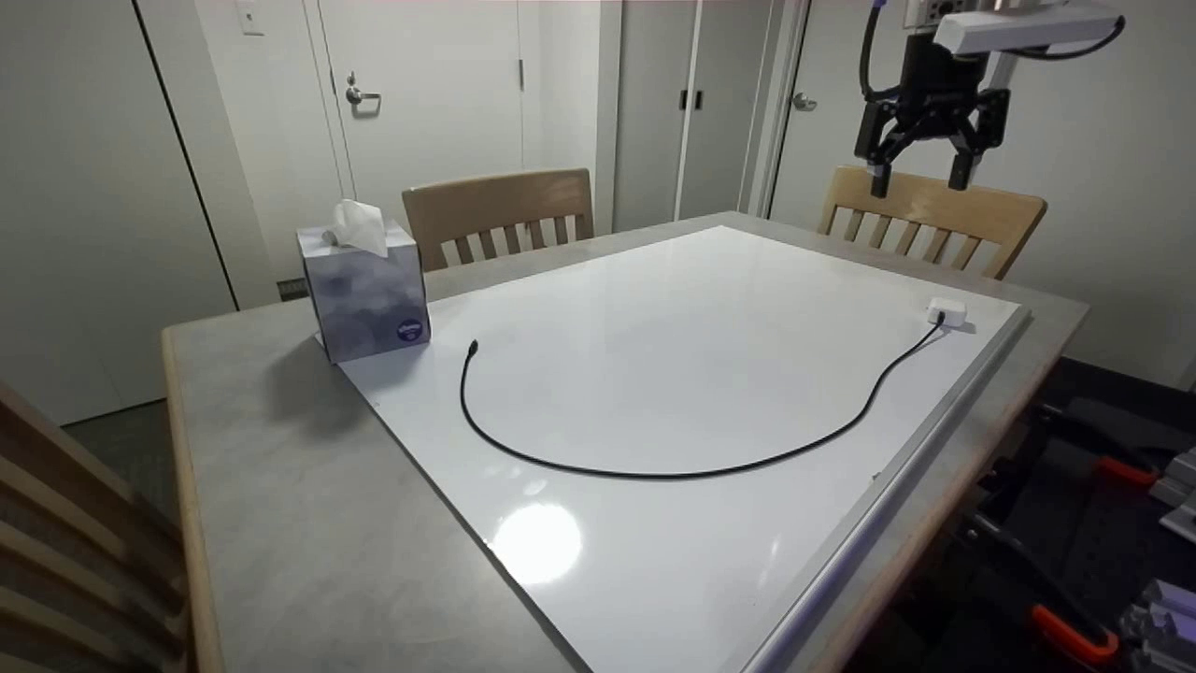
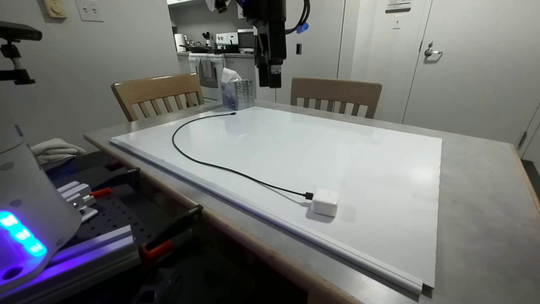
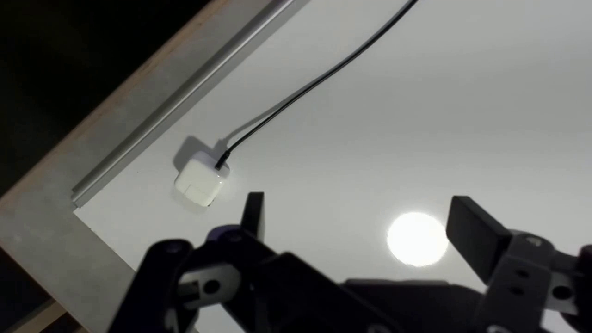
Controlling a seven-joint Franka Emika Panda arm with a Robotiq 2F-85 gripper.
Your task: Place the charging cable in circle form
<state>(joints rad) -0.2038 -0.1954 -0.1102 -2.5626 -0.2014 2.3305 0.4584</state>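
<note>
The thin black charging cable (image 1: 645, 476) lies on the white board in a wide open curve, its two ends far apart. It also shows in an exterior view (image 2: 202, 162) and partly in the wrist view (image 3: 323, 77). One end is plugged into a white adapter (image 1: 947, 312), seen in an exterior view (image 2: 325, 202) and the wrist view (image 3: 201, 179). The free end lies near the tissue box. My gripper (image 1: 920, 182) is open and empty, high above the board. In the wrist view, the gripper (image 3: 358, 208) has nothing between its fingers; the adapter is left of them.
The white board (image 1: 635, 374) covers much of the grey table (image 1: 318, 523); a metal rail (image 2: 261, 213) runs along its robot-side edge. A tissue box (image 1: 369, 294) stands at a board corner. Wooden chairs (image 1: 505, 201) surround the table. Clamps with orange handles (image 2: 156, 250) are by the robot base.
</note>
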